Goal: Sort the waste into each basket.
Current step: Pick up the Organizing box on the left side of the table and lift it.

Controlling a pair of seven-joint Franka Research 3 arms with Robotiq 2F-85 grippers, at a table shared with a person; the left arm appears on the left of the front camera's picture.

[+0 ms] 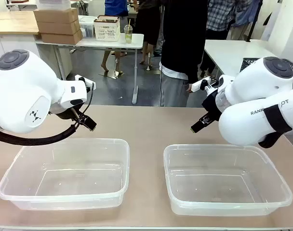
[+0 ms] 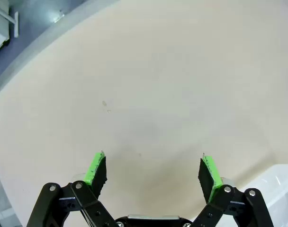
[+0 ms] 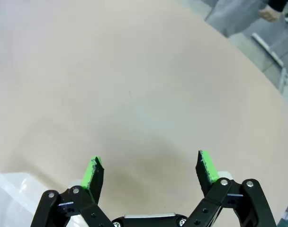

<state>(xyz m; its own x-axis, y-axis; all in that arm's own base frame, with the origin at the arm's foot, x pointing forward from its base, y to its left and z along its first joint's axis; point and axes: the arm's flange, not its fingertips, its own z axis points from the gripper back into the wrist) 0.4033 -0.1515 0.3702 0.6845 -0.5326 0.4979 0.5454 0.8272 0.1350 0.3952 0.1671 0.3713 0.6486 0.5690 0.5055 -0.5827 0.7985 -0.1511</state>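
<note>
Two clear plastic baskets stand side by side near the table's front edge, the left basket [image 1: 69, 141] and the right basket [image 1: 209, 146], with nothing inside them. My left gripper [image 1: 88, 124] hangs open just behind the left basket, its green pads [image 2: 95, 168] wide apart over bare tabletop and nothing between them [image 2: 153, 163]. My right gripper [image 1: 198, 125] hangs open just behind the right basket, also over bare tabletop [image 3: 148, 163]. A basket corner [image 2: 276, 184] lies beside the left gripper, and another basket corner [image 3: 11, 189] beside the right one. The waste is out of view.
A person in a dark top [image 1: 182, 43] stands at the far edge of the beige table [image 1: 146, 125], between the two arms. Behind are other white tables [image 1: 88, 42] with boxes and a white crate, and more people.
</note>
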